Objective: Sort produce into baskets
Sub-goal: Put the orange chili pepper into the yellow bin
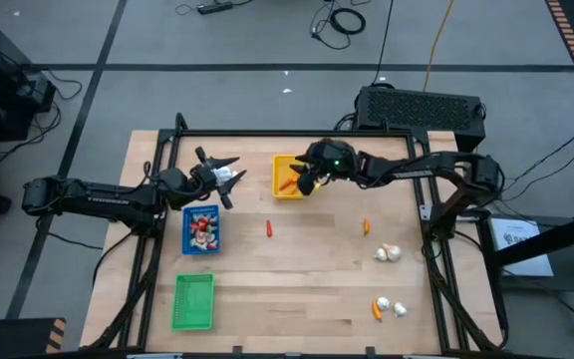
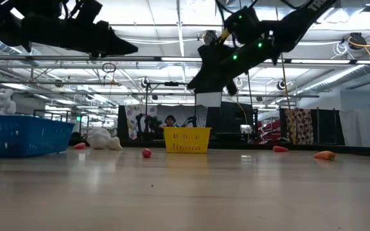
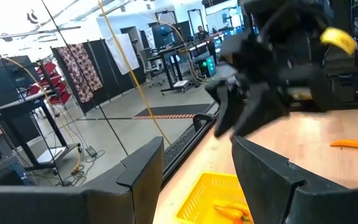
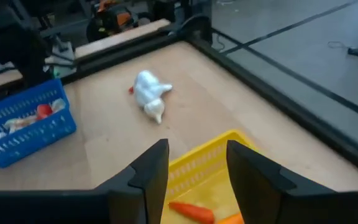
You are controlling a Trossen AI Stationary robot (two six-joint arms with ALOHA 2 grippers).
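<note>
The right gripper (image 1: pixel 305 183) is held with fingers apart and empty over the small yellow plastic tray (image 1: pixel 283 188) at the far middle of the wooden table (image 1: pixel 307 289), where orange carrot pieces (image 4: pixel 191 211) lie. The left gripper (image 1: pixel 229 177), also spread and empty, is raised left of it, beyond the blue tray (image 1: pixel 201 228) of red-and-white pieces. The green tray (image 1: pixel 193 301) sits near-left. A red piece (image 1: pixel 269 228), an orange piece (image 1: pixel 366 226) and whitish bulbs (image 1: pixel 387 253) are scattered right.

Yellow basket (image 2: pixel 187 140) under right gripper (image 2: pixel 212 80)
</note>
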